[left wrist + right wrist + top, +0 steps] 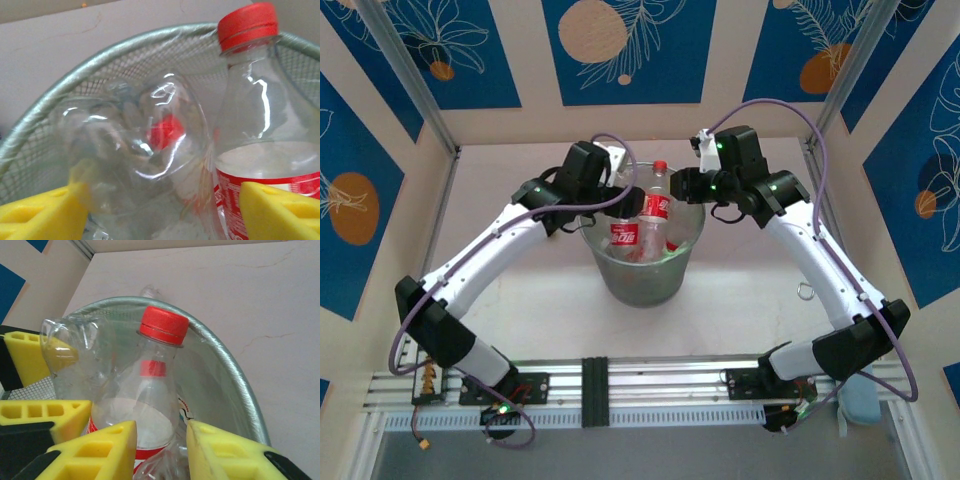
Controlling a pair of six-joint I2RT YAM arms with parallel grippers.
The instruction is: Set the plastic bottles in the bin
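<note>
The wire-mesh bin (642,285) stands mid-table between both arms, with several plastic bottles inside. A red-capped, red-labelled bottle (658,200) stands upright, its cap above the rim (235,375). My right gripper (682,187) hangs at the rim's right side. In the right wrist view my right gripper (160,427) is part open low on that bottle (150,385). My left gripper (613,190) is over the rim's left side. In the left wrist view my left gripper (162,190) stands open and wide, with a clear crumpled bottle (135,145) loose between its fingers, base toward the camera, beside the upright bottle (260,125).
A small metal ring (805,292) lies on the table to the right of the bin. An aluminium rail (640,385) runs along the near edge between the arm bases. Walls and frame posts close in the table at the back and both sides.
</note>
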